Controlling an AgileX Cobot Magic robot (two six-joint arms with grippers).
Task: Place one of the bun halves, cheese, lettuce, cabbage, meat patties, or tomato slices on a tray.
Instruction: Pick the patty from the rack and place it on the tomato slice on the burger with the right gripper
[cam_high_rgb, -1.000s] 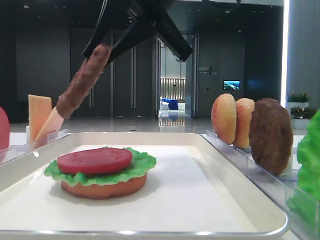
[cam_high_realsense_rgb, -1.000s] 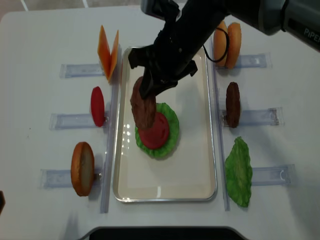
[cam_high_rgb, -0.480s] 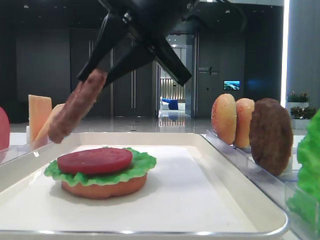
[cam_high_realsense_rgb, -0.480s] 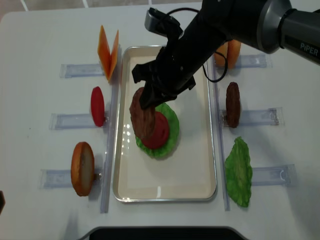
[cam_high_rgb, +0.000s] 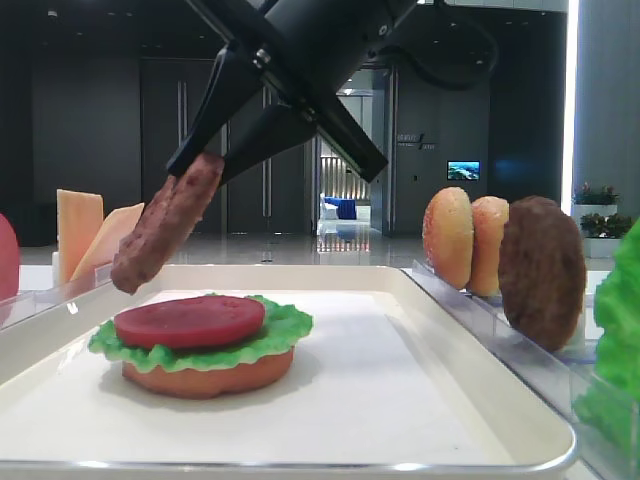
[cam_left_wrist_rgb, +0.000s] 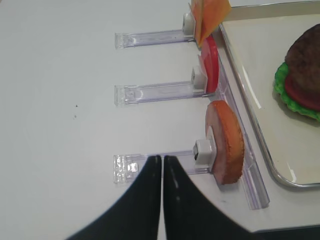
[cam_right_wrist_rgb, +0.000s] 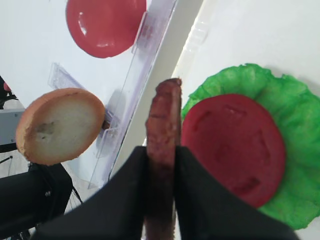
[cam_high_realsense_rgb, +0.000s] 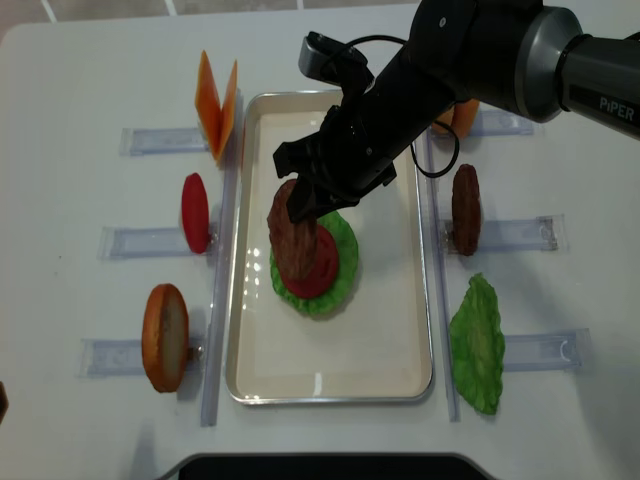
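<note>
Placement of the meat patty (cam_high_realsense_rgb: 292, 238) is the step in hand. It is clamped edge-on between the closed jaws of the right gripper (cam_right_wrist_rgb: 161, 150) and held tilted above the stack of bun half (cam_high_rgb: 205, 376), lettuce (cam_high_realsense_rgb: 345, 262) and tomato slice (cam_high_rgb: 190, 320) near the middle of the tray (cam_high_realsense_rgb: 415, 310). It should be levelled and centred over the tomato before release, lest it slide off. Compared with 1 second ago, the patty is lower and nearer the tomato. The left gripper (cam_left_wrist_rgb: 161, 172) is shut on nothing well to the left of the tray.
</note>
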